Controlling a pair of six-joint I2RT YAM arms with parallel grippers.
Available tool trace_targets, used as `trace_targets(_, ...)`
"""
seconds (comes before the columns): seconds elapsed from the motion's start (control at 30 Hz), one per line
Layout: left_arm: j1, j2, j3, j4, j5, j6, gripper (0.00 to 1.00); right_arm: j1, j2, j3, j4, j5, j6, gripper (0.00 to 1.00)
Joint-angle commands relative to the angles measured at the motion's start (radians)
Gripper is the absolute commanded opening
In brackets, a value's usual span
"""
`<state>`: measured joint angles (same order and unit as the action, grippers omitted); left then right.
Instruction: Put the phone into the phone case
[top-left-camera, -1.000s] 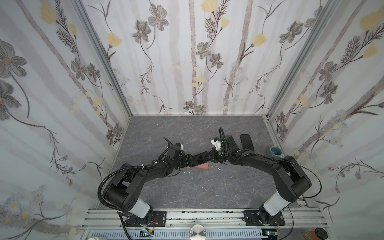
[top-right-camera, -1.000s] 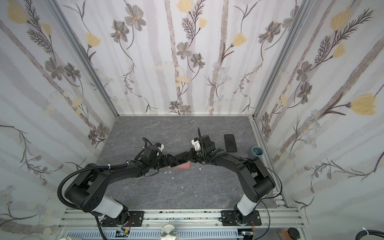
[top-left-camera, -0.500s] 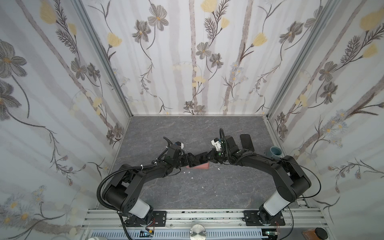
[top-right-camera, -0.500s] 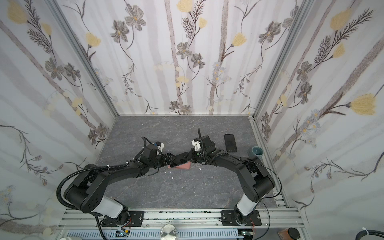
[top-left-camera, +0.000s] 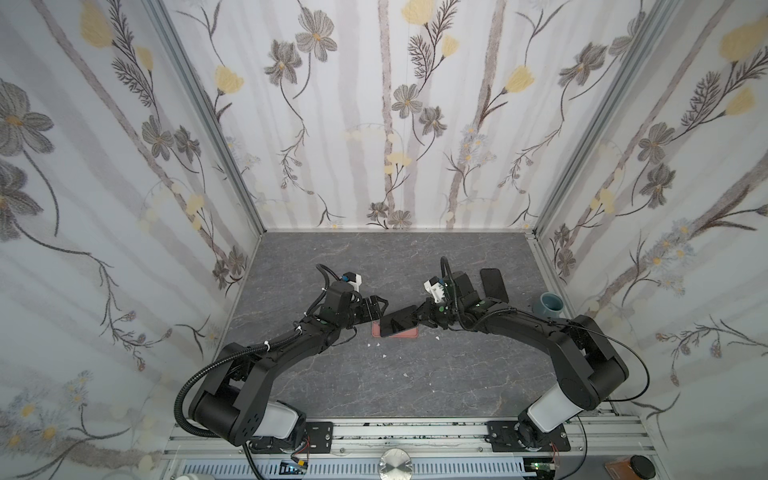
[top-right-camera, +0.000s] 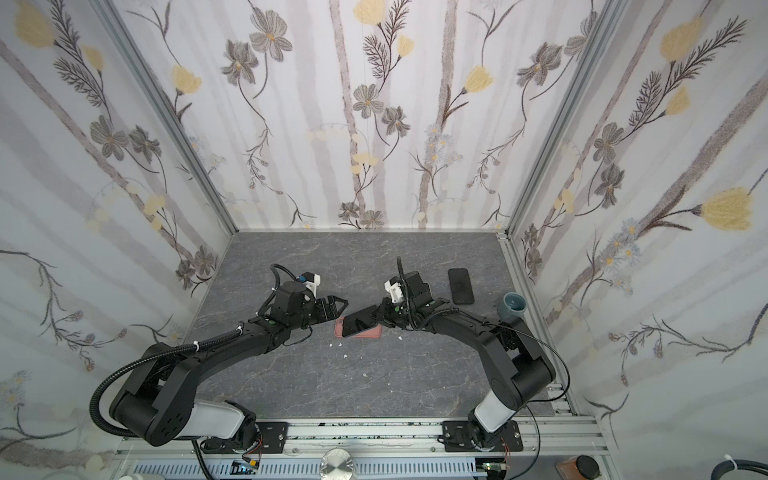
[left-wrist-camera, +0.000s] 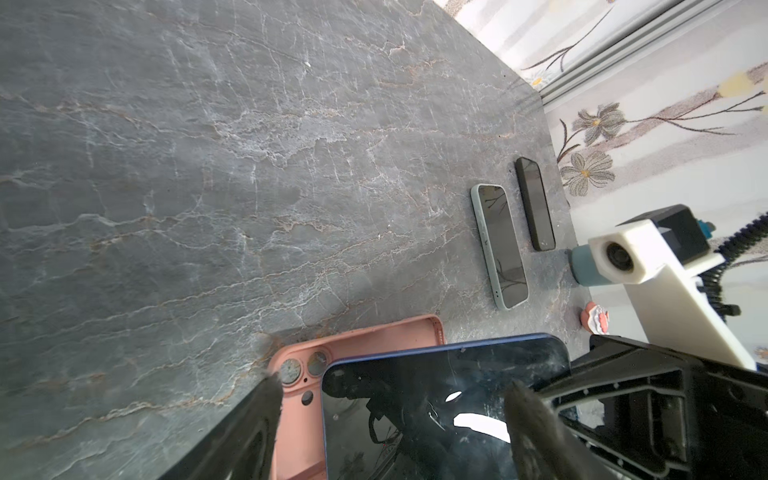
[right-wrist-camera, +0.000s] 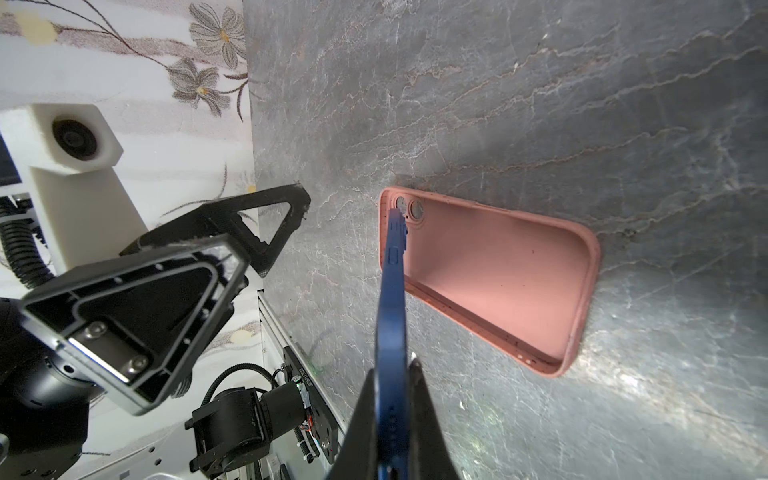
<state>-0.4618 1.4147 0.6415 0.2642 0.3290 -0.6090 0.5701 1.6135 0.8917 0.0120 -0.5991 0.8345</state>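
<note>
in both top views the grey tabletop (top-left-camera: 374, 257) lies open across the upper middle of the frame and again across the lower middle, bar a few white crumbs (top-left-camera: 384, 356). at centre the gap is tight: the left gripper (top-left-camera: 381, 311), jaws wide, stands just beside the tilted phone (top-left-camera: 397, 322) pinched in the right gripper (top-left-camera: 420, 316), above the pink phone case (top-left-camera: 409, 333). toward the right edge lie a black phone (top-left-camera: 493, 284) and a teal cup (top-left-camera: 549, 303); the left wrist view shows a teal-cased phone (left-wrist-camera: 498, 245) just beside the black one.

Blue phone (top-left-camera: 398, 320) aslant abv pink case (right-wrist-camera: 498, 274)
</note>
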Motion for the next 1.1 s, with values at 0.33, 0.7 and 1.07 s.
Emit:
trace_targets(0.33,0.01,0.057,0.001,0.047,0.063,-0.063,0.83,0.005,-0.052,0.02,-0.008,0.034,0.009,0.0)
trace_targets(0.7,0.013,0.115,-0.041,0.111,0.095,-0.146,0.82,0.029,0.035,0.016,0.122,0.025,0.059,0.0)
trace_targets(1.07,0.037,0.124,-0.072,0.148,0.101,-0.187,0.83,0.032,0.075,0.003,0.151,0.019,0.065,0.0)
